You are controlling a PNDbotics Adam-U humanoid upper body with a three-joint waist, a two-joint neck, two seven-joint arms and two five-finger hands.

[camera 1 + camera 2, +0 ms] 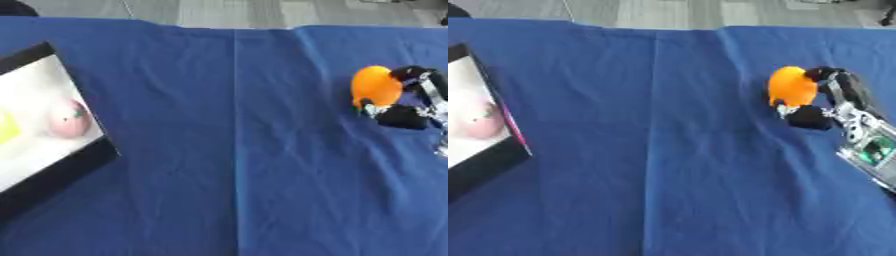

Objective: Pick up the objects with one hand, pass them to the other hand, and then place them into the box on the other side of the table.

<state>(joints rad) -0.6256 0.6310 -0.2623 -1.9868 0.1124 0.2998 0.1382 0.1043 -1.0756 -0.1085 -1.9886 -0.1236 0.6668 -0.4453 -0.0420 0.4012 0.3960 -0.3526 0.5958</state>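
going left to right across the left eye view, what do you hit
yellow thing → pink fruit, both in the box → bare blue cloth → orange → right robot hand curled round it

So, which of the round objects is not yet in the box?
The orange ball, which the right hand holds over the blue cloth. The pink ball and a yellow object lie inside the box.
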